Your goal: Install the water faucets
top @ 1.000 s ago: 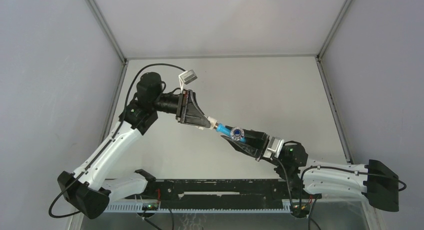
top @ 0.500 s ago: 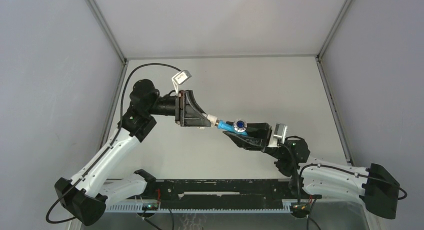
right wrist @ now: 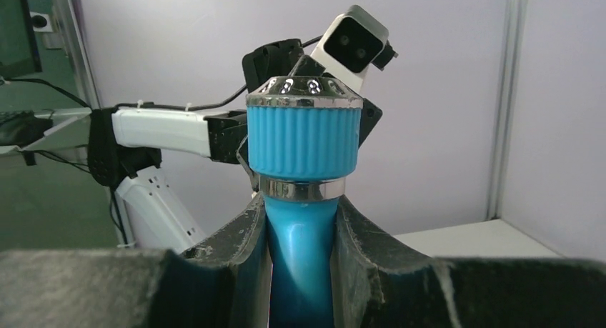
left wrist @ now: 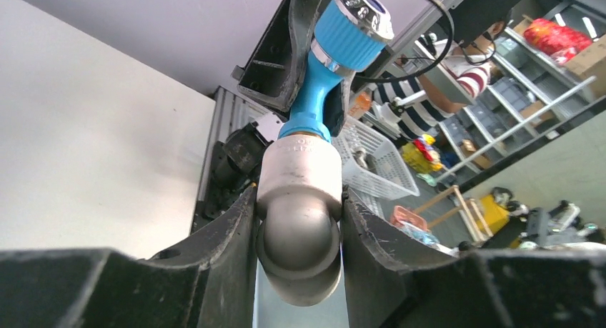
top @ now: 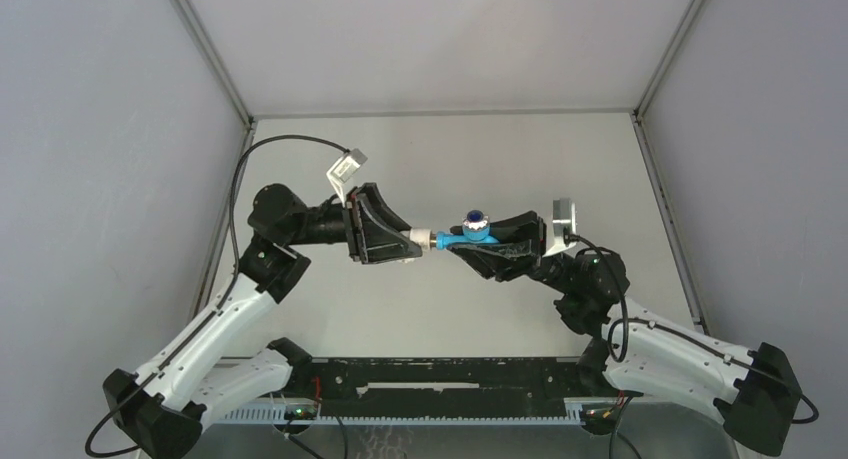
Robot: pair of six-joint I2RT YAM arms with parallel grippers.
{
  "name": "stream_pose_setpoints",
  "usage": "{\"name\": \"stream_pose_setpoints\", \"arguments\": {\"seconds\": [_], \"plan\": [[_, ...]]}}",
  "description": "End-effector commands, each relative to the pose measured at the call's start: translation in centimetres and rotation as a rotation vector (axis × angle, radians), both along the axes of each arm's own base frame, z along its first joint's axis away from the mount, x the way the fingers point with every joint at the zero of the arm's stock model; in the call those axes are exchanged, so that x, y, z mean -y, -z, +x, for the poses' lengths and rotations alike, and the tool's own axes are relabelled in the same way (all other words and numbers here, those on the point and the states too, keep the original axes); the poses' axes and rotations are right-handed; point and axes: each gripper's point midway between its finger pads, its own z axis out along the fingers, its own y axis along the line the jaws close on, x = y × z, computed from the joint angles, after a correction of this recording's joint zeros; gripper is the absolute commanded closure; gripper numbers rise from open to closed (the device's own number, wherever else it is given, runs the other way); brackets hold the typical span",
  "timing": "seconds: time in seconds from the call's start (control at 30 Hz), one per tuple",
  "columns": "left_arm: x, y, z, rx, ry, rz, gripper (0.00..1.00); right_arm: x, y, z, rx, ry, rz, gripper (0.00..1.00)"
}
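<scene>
One blue faucet point(top: 466, 236) is clamped in the right pincer point(top: 468, 247) above the counter point(top: 520, 164); its stem enters one grey elbow fitting point(left wrist: 299, 199), clamped in the left pincer point(top: 416, 244). Both pincers face each other.

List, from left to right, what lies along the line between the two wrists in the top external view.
left wrist camera → left gripper → white fitting → blue faucet → right gripper → right wrist camera
</scene>
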Motion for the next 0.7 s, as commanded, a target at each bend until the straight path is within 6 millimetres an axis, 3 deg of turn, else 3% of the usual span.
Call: {"name": "stream_pose_setpoints", "arguments": {"seconds": [0.0, 0.27, 0.67], "plan": [[0.3, -1.4, -0.1, 0.180, -0.083, -0.100, 1.00, -2.2, 3.2, 0.4, -0.236, -0.121, -0.158, 1.00], [0.0, -2.0, 0.3, 0.255, -0.175, -0.176, 1.00, -3.0, 3.9, 0.9, -0.361, -0.197, -0.230, 1.00], [0.3, -0.1, 3.3, 0.346, -0.365, -0.094, 1.00, -4.0, 4.3, 2.4, -0.634, -0.302, -0.376, 1.00]]}}
